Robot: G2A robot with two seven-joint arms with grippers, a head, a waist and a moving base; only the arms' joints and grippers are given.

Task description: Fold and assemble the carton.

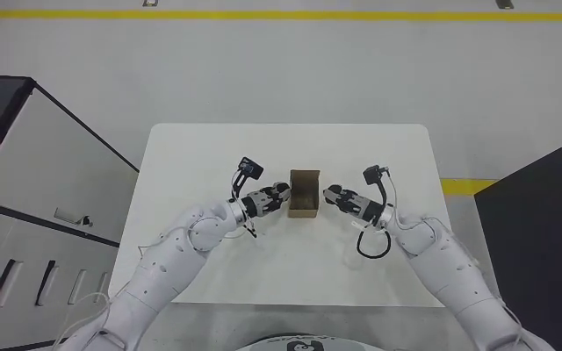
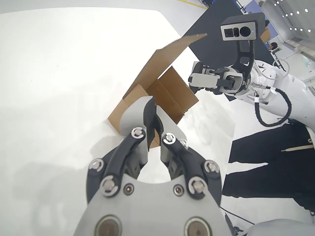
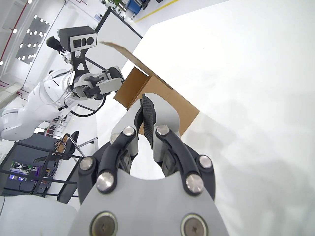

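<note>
Top view: carton (image 1: 305, 200) stands open-topped at the centre of the table (image 1: 193, 167); left gripper (image 1: 284, 192), pressed shut, touches its left wall; right gripper (image 1: 327, 194), likewise shut, just beside the right wall

We see a white table (image 1: 219, 149) with rounded corners. Beyond its far edge runs a yellow floor line (image 1: 281, 15), off its left edge stands a grey black-framed panel (image 1: 44, 175), and off its right a dark panel (image 1: 527, 237).

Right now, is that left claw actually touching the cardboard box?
Cannot tell. In the top view the left gripper sits right at the side of the carton; no gap shows, yet contact is not plain.
</note>
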